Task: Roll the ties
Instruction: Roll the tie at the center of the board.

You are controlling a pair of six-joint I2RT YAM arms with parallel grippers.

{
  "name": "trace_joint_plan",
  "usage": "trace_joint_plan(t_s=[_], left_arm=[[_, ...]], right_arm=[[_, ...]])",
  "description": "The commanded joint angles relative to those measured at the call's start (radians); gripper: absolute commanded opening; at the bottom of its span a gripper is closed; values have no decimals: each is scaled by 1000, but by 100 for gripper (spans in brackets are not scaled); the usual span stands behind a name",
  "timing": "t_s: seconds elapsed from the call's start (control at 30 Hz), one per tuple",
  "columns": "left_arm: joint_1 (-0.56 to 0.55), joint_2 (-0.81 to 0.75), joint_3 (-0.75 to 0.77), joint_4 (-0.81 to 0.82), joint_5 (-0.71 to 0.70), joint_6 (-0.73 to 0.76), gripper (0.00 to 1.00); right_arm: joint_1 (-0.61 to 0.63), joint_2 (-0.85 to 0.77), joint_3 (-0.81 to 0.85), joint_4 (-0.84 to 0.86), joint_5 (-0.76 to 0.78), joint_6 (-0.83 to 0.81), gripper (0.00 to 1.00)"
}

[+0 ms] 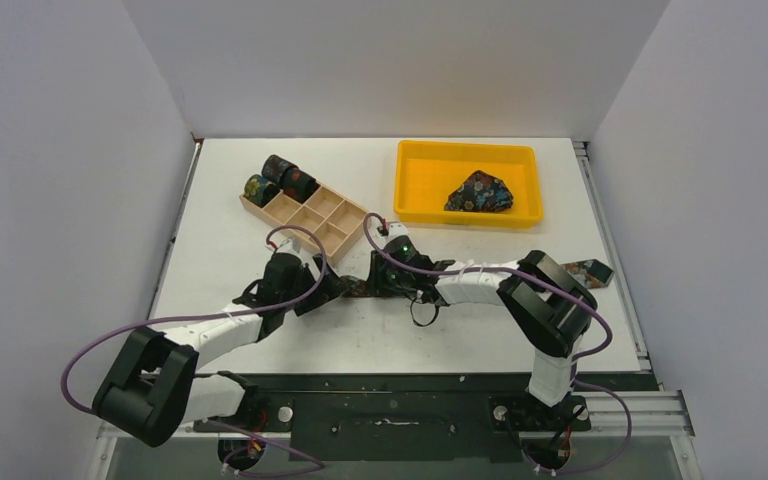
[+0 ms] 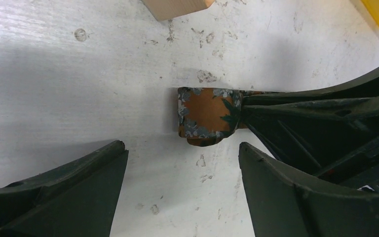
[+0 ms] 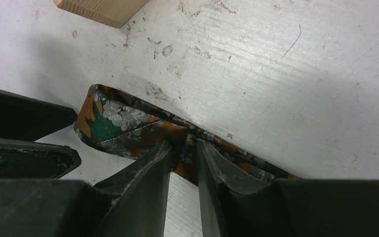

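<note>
1. Here, near the middle of the desk [image 1: 220, 250], the rust tie [image 2: 205, 114] lies flat with its near end folded back on itself; the fold sits close to a corner of the wooden box [image 1: 310, 215].
2. The right jaws are clamped on the rust tie just behind that fold, the fabric pinched between both fingers [image 3: 143, 173]; the rest of the strip runs off under the right arm, and its far end shows near the desk's right edge.
3. The left jaws stand wide apart; the fold lies just ahead of the gap between them, and they do not appear to touch it.
4. Three rolled ties [image 1: 285, 175] stand together at the far-left end of the wooden box.
5. A blue floral tie [image 1: 480, 192] lies bunched in the yellow tray [image 1: 425, 190], well apart from both arms.
</note>
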Motion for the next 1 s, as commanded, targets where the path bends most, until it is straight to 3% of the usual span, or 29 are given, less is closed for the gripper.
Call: trace_joint_plan(t_s=[0.0,0.27,0.37,0.5,0.87,0.97], left_arm=[[25,40,38,123,77,-44,81],[72,128,37,249,206,-117,78],[77,176,44,279,252,-131,71],[85,228,32,330,286,-151,57],[94,261,-6,385,290,-145,3],[94,259,-10,381,286,-130,0]], right_arm=[[0,-22,-42,55,11,-36,27],[2,-37,-113,110,19,-59,25],[2,-36,-117,114,19,-64,24],[2,-40,-119,113,21,-68,23],[2,-65,-118,112,13,-58,22],[2,-97,-111,102,11,-43,25]])
